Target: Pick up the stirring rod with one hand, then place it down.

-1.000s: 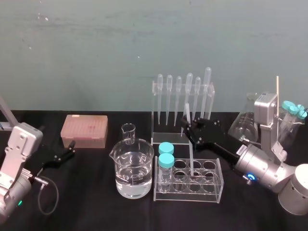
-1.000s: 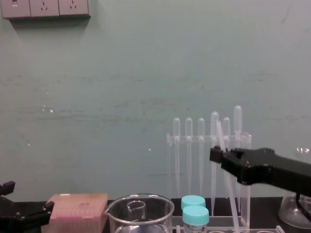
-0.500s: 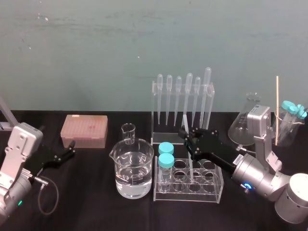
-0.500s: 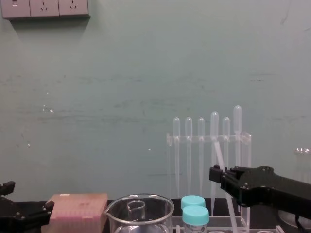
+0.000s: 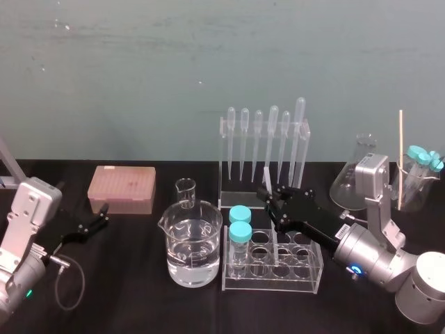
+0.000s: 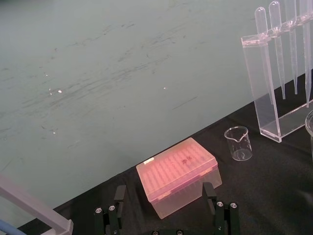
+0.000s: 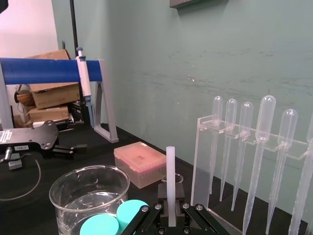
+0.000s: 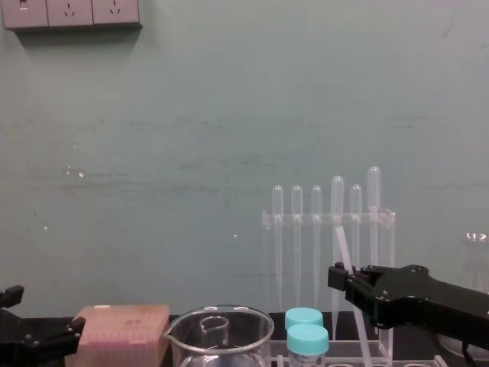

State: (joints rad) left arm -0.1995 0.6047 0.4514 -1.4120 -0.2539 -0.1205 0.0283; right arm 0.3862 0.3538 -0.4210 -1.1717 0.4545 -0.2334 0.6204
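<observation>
Rod (image 5: 267, 175): thin translucent-white stick, clamped between flat black fingers of right gripper (image 5: 268, 197); right wrist view shows its blunt top. Left gripper (image 5: 96, 221), 9 o'clock from it: parked, spread, empty.

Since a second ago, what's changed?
The right gripper came down, staying shut on the stirring rod, whose lower end sank further into the test tube rack. Nothing was released. The left gripper, parked open at the left, and the beaker are unchanged.
</observation>
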